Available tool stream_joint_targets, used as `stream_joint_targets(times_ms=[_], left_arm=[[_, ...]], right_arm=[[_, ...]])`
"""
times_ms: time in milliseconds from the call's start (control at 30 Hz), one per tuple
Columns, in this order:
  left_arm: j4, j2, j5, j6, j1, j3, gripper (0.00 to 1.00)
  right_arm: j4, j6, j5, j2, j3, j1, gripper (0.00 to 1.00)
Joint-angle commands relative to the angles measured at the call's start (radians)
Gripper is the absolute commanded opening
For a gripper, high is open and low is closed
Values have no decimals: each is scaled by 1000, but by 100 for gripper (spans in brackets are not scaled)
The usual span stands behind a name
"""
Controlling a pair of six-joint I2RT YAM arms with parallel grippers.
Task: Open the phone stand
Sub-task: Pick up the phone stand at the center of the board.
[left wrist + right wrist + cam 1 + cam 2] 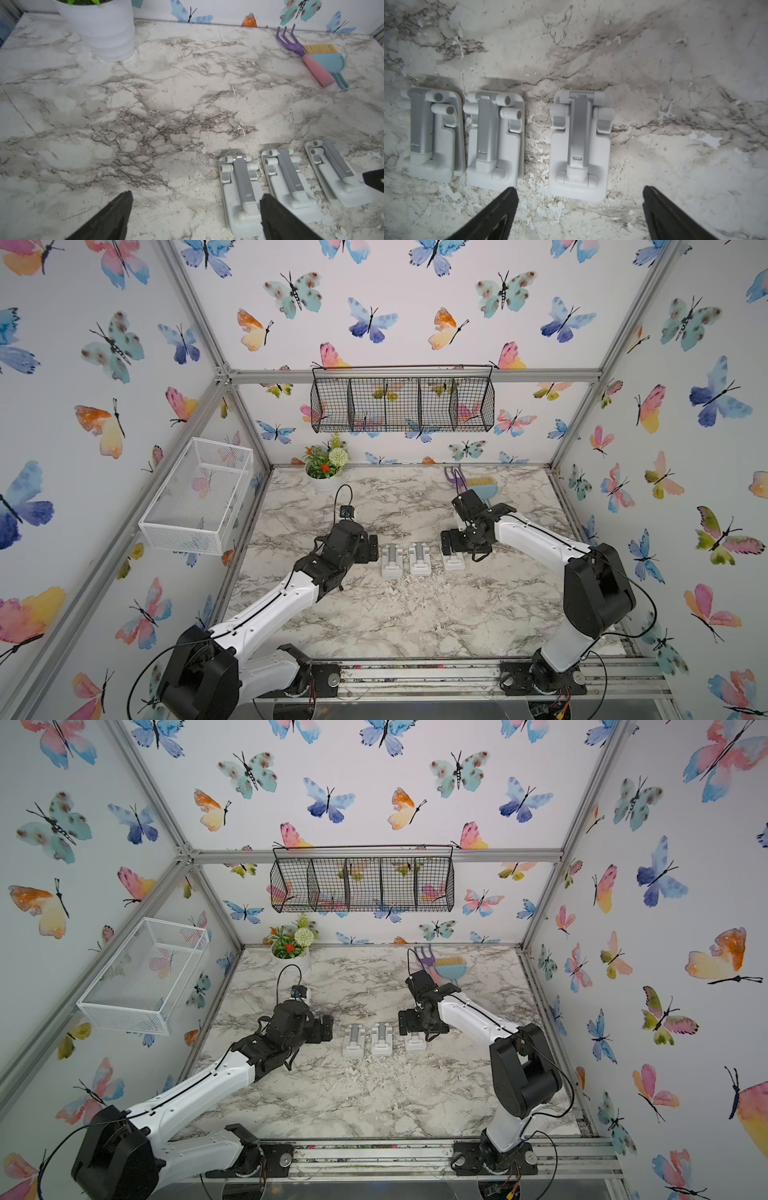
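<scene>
Our left claw [195, 197] stands wide open and holds nothing. In a top view it [372, 549] hangs well above the marble table [145, 104]. Just beside it, on the side toward our other arm, lies the left stand [239, 187], folded flat. One black finger [286, 220] overlaps that stand's near corner in the wrist view, but they do not touch. Farther out on the same side lie the middle stand [288, 178] and the right stand [336, 172]. All three sit in a close row, each with its grey arm down on the pale base.

Our right claw [579, 191] is spread wide too, and it is empty. The right stand [580, 145] lies straight ahead of it, centred between the two fingers, just past their tips and apart from them. Off to the side toward our left arm we see the middle stand [494, 141] and then the left stand [431, 135]. In both top views this claw covers the far end of the right stand [454, 563].

Far ahead of the left claw stands a white flower pot [99, 31]. Well ahead of it and over toward the right arm, a purple rake [307, 60] with a pink handle lies against a blue brush [330, 62].
</scene>
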Motion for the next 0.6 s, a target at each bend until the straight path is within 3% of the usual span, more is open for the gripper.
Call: stream_joint_targets(times_ms=[0, 167, 400, 567], left_arm=[[-91, 8, 10, -94, -36, 13, 98], [-158, 21, -9, -191, -44, 26, 98], [-141, -9, 151, -150, -63, 8, 98], [-125, -39, 170, -131, -74, -11, 98]], right_arm=[[-68, 30, 8, 34, -12, 22, 98], [-104, 34, 36, 91, 12, 52, 99], [-102, 31, 75, 133, 25, 60, 96], [-97, 30, 75, 146, 31, 62, 91]])
